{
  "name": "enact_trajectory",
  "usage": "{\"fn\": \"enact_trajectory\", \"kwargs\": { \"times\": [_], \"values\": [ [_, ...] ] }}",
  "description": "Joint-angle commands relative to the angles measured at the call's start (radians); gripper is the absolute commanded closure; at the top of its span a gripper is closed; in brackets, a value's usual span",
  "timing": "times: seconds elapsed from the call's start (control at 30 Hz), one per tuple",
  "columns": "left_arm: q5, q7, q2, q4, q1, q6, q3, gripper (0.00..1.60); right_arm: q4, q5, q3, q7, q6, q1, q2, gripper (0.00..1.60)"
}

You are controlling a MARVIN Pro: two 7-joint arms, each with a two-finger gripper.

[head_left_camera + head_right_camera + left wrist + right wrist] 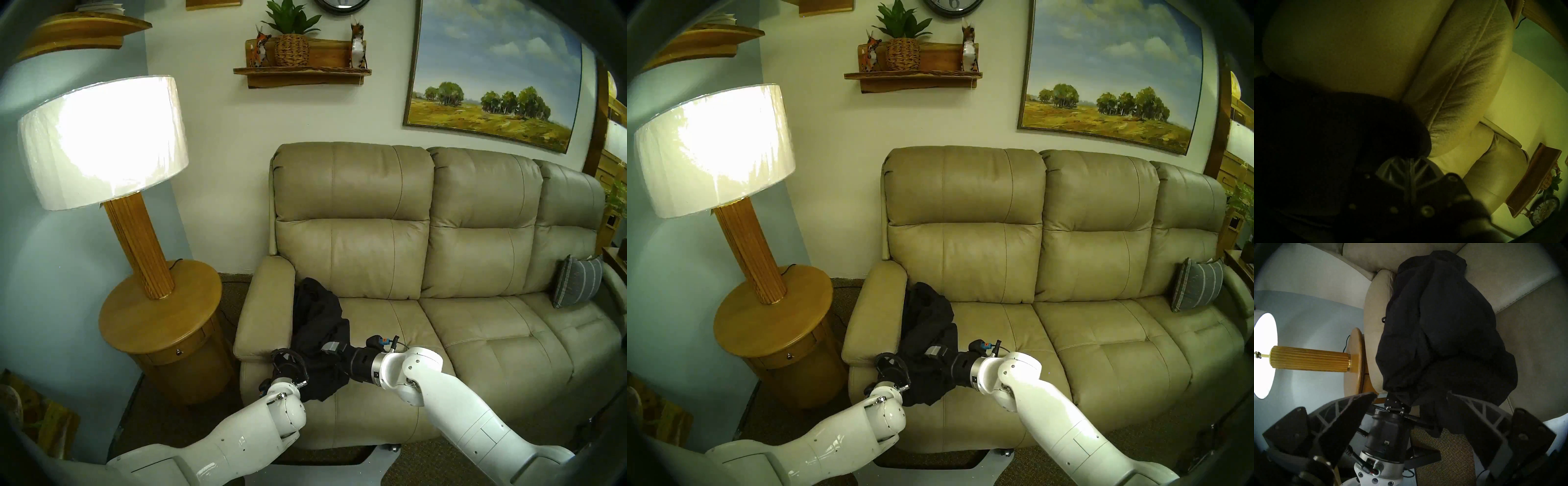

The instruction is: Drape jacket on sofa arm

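Note:
The black jacket lies bunched on the left seat cushion, against the inner side of the tan leather sofa arm; its front end hangs over the seat's front edge. My left gripper is at the seat's front edge below the arm's front end, its fingers together and buried in the jacket's hanging end. My right gripper reaches in from the right at the jacket's front. In the right wrist view its fingers stand wide apart with a flap of the jacket hanging between them.
A round wooden side table with a tall lit lamp stands close to the left of the sofa arm. A grey striped pillow leans at the sofa's far right end. Brown carpet lies in front of the sofa.

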Motion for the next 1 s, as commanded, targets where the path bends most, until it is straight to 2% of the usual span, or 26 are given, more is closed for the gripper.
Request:
{"fn": "enact_trajectory", "kwargs": {
  "times": [0.0,0.07,0.1,0.2,0.43,0.5,0.6,0.7,0.8,0.83,0.87,0.9,0.97],
  "values": [
    [0.024,-0.036,-0.025,-0.048,-0.048,-0.091,-0.007,1.6,-0.032,0.019,0.018,0.02,-0.002,-0.007,0.004,0.0],
    [0.034,-0.054,-0.02,-0.089,-0.049,-0.151,-0.013,1.6,-0.04,0.021,0.023,0.025,-0.002,-0.02,0.014,0.0],
    [0.034,-0.054,-0.02,-0.089,-0.049,-0.151,-0.013,1.6,-0.04,0.021,0.023,0.025,-0.002,-0.02,0.014,0.0],
    [0.044,-0.066,-0.014,-0.11,-0.075,-0.208,-0.028,1.6,-0.046,0.022,0.026,0.028,-0.002,-0.032,0.022,0.0],
    [0.051,-0.071,0.027,-0.179,-0.141,-0.356,-0.102,1.6,-0.049,0.026,0.024,0.044,-0.002,-0.068,0.034,0.0],
    [0.049,-0.066,0.038,-0.201,-0.139,-0.393,-0.121,1.6,-0.051,0.026,0.023,0.052,-0.003,-0.077,0.038,0.0],
    [0.063,-0.042,0.057,-0.266,-0.117,-0.461,-0.109,1.6,-0.053,0.026,0.026,0.071,-0.007,-0.089,0.045,0.0],
    [0.071,-0.013,0.056,-0.302,-0.102,-0.512,-0.091,1.6,-0.039,0.02,0.029,0.089,-0.018,-0.09,0.045,0.0],
    [0.075,-0.027,0.039,-0.345,-0.061,-0.57,-0.081,1.6,-0.026,0.018,0.032,0.091,-0.027,-0.086,0.042,0.0],
    [0.082,-0.031,0.039,-0.362,-0.045,-0.593,-0.069,1.32,-0.022,0.017,0.032,0.092,-0.028,-0.084,0.041,0.0],
    [0.086,-0.034,0.036,-0.383,-0.021,-0.61,-0.063,1.25,-0.017,0.017,0.032,0.091,-0.028,-0.082,0.041,0.0],
    [0.092,-0.041,0.03,-0.389,-0.006,-0.621,-0.055,1.6,-0.012,0.016,0.032,0.089,-0.03,-0.08,0.039,0.0],
    [0.105,-0.061,0.018,-0.404,0.027,-0.629,-0.038,1.6,-0.004,0.015,0.031,0.086,-0.032,-0.075,0.037,0.0]
  ]
}}
